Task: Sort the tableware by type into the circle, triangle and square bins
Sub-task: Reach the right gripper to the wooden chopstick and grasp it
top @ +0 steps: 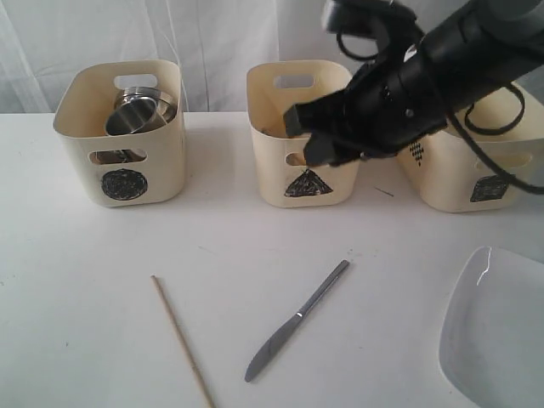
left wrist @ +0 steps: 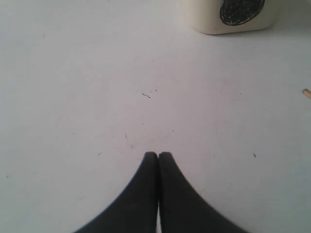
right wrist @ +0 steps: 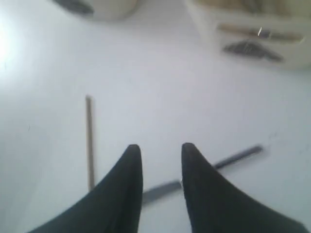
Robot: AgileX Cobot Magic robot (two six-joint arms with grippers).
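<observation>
Along the tabletop's far edge, three cream bins stand in a row: the circle bin (top: 81,161), holding steel cups (top: 136,115), the triangle bin (top: 272,161) and the square bin (top: 450,183). Your right gripper (right wrist: 160,145) hangs before the triangle bin, fingers parted and empty. Your left gripper (left wrist: 158,154) hovers well away from the circle bin, fingers pressed together on nothing. The knife (top: 297,320) lies mid-tabletop, a chopstick (top: 183,340) beside it, and the plate (top: 501,340) sits at the front right corner. The knife looks next: straddle its handle squarely and pinch low, since thin steel may slide on this smooth white surface. White curtains close off the room behind.
</observation>
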